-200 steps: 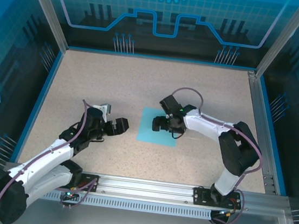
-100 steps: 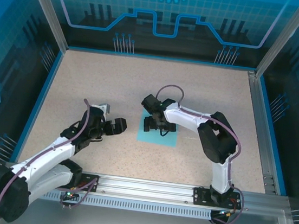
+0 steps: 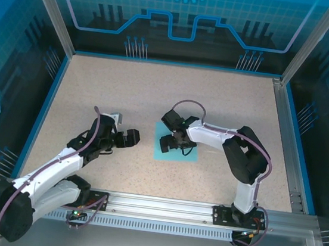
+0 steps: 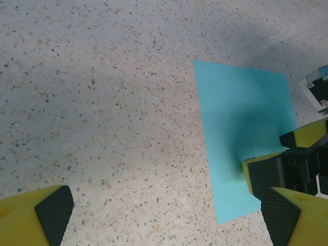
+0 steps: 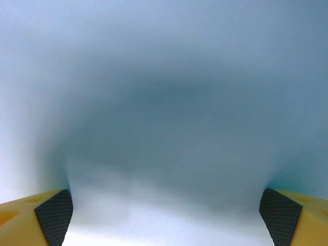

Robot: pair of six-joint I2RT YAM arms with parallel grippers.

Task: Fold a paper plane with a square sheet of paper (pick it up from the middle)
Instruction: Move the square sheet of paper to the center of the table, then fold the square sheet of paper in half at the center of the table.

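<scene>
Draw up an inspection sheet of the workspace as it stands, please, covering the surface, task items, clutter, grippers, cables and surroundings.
Surface: speckled beige table, flat, bare apart from the paper.
Job's things: square sheet of paper, light turquoise, lying flat and unfolded near the table's middle; no plane formed yet.
Clutter: nothing seen.
Grippers: left gripper open, over bare table left of the sheet and apart from it; right gripper open, low over the sheet, contact cannot be told.
Cables: right arm's cable loops above the wrist; left arm's cable runs along the arm; both off the paper.
Surroundings: blue printed panels on three sides; aluminium rail at the near edge.
</scene>
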